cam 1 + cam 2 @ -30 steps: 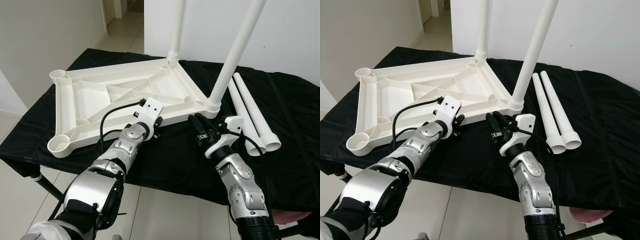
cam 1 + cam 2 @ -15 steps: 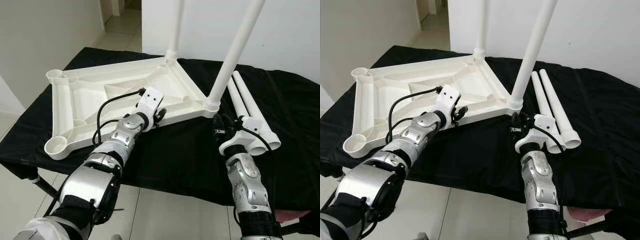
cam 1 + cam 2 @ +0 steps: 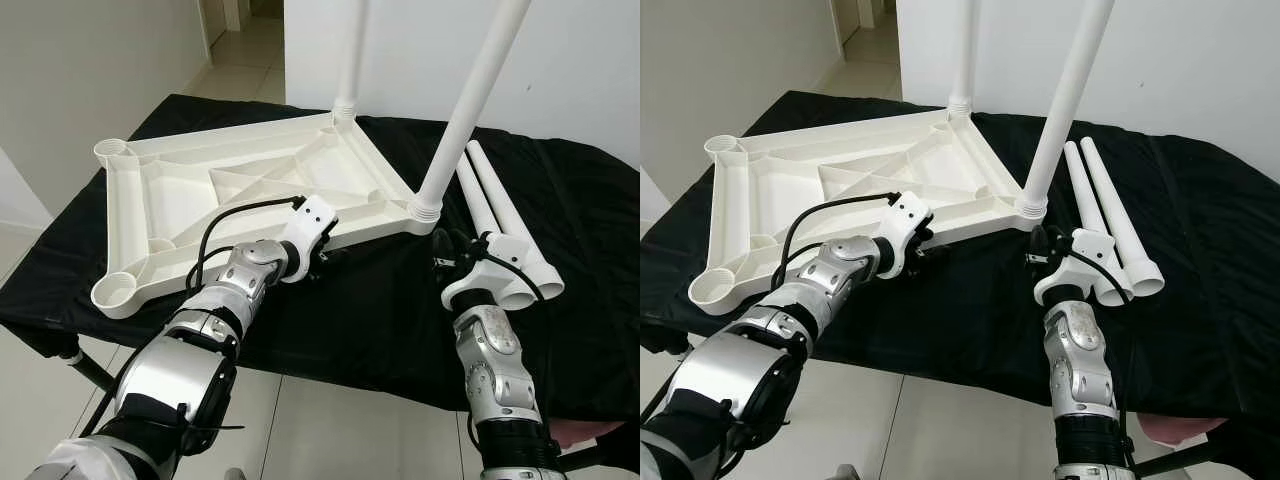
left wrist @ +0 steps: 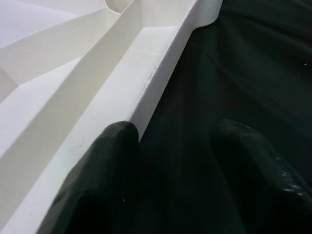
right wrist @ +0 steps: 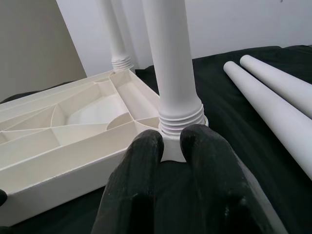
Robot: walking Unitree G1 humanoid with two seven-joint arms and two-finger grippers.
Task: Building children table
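Left fingers [image 4: 102, 161]: they are held apart. One black finger is seen resting on the white rim, and the other is seen over the black cloth.
Left gripper [image 3: 325, 255]: it is placed at the near edge of the table top, in the middle of the frame.
Right fingers [image 5: 146, 161]: they are held close together with a thin gap, and nothing is gripped. The tips are pointed at the base of the near leg.
Right gripper [image 3: 443, 252]: it is found right of centre, just beside the corner socket.
Table top [image 3: 180, 200]: the white piece is laid upside down on the left half of the cloth, with its ribs shown.
Near leg [image 3: 470, 100]: it is stood upright in the near right corner socket.
Far leg [image 3: 350, 50]: it is stood upright in the far corner, at the top middle.
Loose legs [image 3: 500, 215]: two white tubes are laid side by side on the right of the frame.
Black cloth [image 3: 380, 310]: it is spread under all the parts.
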